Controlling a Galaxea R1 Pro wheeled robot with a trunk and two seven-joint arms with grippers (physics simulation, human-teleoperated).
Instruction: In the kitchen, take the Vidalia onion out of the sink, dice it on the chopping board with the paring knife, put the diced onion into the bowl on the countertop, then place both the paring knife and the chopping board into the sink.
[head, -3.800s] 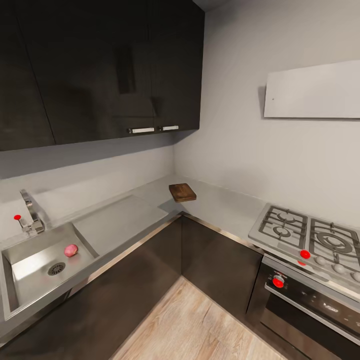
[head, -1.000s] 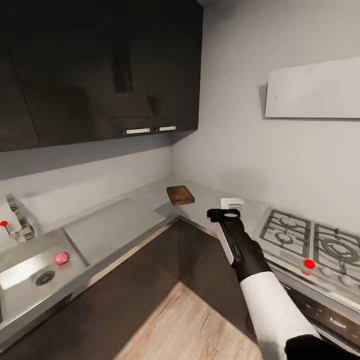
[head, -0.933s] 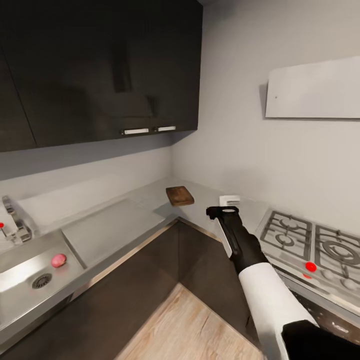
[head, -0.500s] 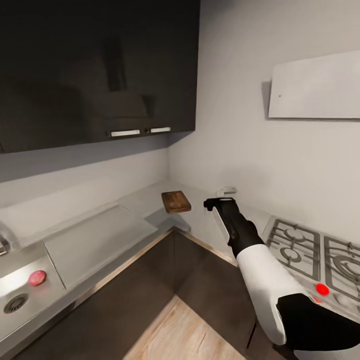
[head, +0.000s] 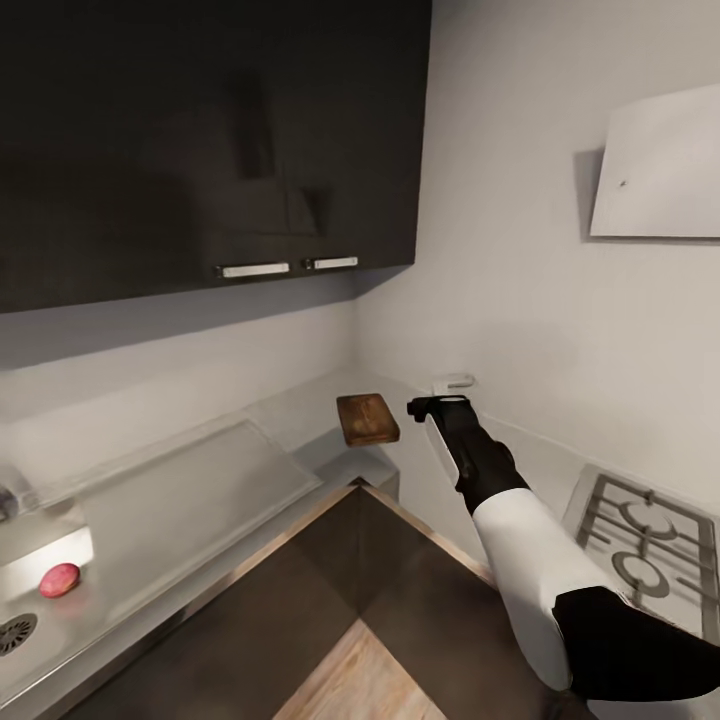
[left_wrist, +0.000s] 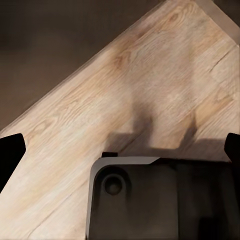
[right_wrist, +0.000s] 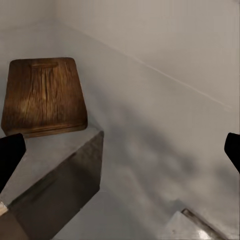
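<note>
Newly raised: right gripper (head: 440, 403), jaws spread wide and empty, beside the chopping board (head: 367, 418). Onion (head: 59, 579) waits in the sink (head: 30, 640) (camera panned); left gripper (left_wrist: 120, 150) likewise spread.

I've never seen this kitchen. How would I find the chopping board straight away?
Follow the grey countertop from the sink to the inner corner under the dark wall cabinets. The chopping board lies there: a flat, dark brown wooden rectangle with rounded corners, the only wooden thing on that pale surface.
</note>
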